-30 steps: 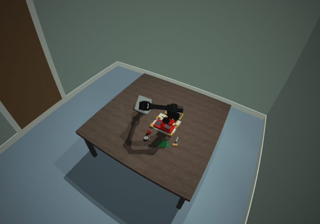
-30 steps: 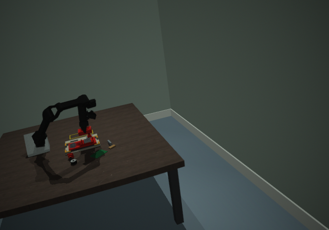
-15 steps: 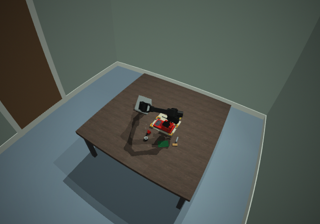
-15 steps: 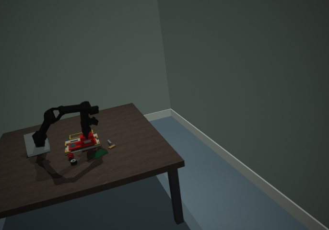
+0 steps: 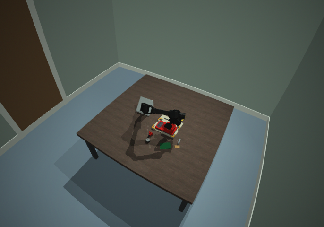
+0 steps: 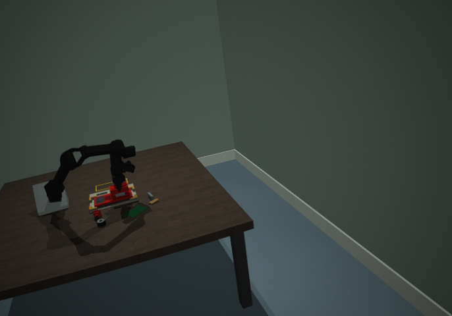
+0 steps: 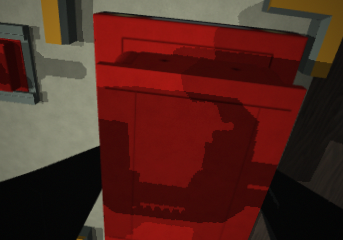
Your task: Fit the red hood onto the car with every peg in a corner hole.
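Room: grey-green walls and a blue floor around a dark wooden table (image 5: 194, 160) (image 6: 182, 208).
Arm: one, black, mounted on a pale base plate (image 5: 142, 99) (image 6: 39, 208) and reaching over the jig.
Gripper: mine (image 5: 168, 125) (image 6: 119, 186) (image 7: 186, 200), pointing down, its jaws closed on opposite sides of the hood.
Hood: red shell (image 5: 172, 130) (image 6: 114, 192) (image 7: 169, 150), between my fingers at the car's end farther from the arm's base; whether it sits flat I cannot tell.
Chassis: red (image 5: 157, 128) (image 6: 97, 204) (image 7: 199, 37), in the jig, partly covered from my wrist view by the hood.
Jig: off-white with yellow corner pieces (image 5: 164, 117) (image 6: 92, 195) (image 7: 64, 115).
Pegs and holes: alignment cannot be made out.
Loose items, table: green plate (image 5: 165, 145) (image 6: 137, 211); tan block (image 5: 176, 146) (image 6: 153, 201), grey piece (image 5: 179, 141) (image 6: 150, 195) just beside it; dark wheel-like part (image 5: 147, 140) (image 6: 101, 221) near a small red part (image 5: 150, 134) (image 6: 97, 214).
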Controlling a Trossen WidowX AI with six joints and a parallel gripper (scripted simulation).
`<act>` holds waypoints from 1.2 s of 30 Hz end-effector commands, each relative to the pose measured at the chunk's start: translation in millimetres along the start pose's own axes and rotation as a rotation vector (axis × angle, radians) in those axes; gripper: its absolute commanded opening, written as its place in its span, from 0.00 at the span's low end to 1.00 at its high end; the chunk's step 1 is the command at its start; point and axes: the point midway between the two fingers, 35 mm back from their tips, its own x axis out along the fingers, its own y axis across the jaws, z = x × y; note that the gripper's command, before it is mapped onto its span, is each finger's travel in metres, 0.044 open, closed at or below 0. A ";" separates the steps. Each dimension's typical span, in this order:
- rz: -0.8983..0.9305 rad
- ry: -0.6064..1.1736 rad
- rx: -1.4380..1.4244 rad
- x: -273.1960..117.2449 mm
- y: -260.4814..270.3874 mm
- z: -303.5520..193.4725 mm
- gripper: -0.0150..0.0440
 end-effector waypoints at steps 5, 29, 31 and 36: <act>-0.004 0.001 -0.007 0.8 -0.2 -0.9 0.25; -0.004 0.001 -0.007 6.3 0.4 -0.4 0.25; -0.004 0.001 -0.007 7.0 0.4 -0.3 0.25; -0.004 0.000 -0.007 8.9 0.3 0.0 0.25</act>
